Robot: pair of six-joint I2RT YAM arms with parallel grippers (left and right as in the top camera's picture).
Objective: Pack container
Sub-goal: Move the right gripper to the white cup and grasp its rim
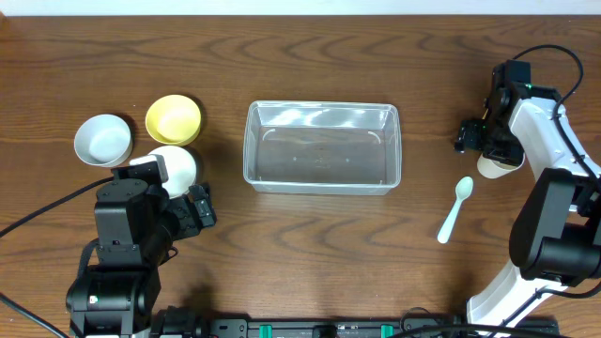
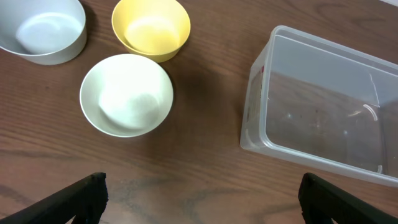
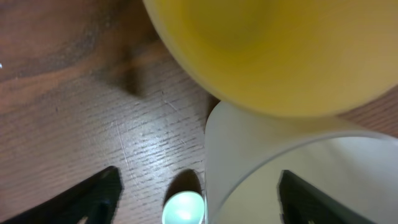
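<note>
- table [image 1: 319, 253]: brown, wavy wood grain
- container [image 1: 250, 150]: clear, colourless
- yellow bowl [image 1: 174, 119]: plain
- white bowl [image 1: 103, 139] at nine o'clock
- second white bowl [image 1: 178, 164]: plain white
- spoon [image 1: 455, 208]: pale mint green
- cup [image 1: 496, 169]: off-white

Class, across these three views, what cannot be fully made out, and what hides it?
- Overhead: the cup is mostly hidden under the right arm.
- Overhead: one white bowl is partly covered by the left arm.
- Right wrist: a yellow object is blurred and cut off by the top edge, so its identity is unclear.
- Right wrist: the spoon is cut off by the bottom edge.
- Left wrist: the container runs off the right edge.
</note>
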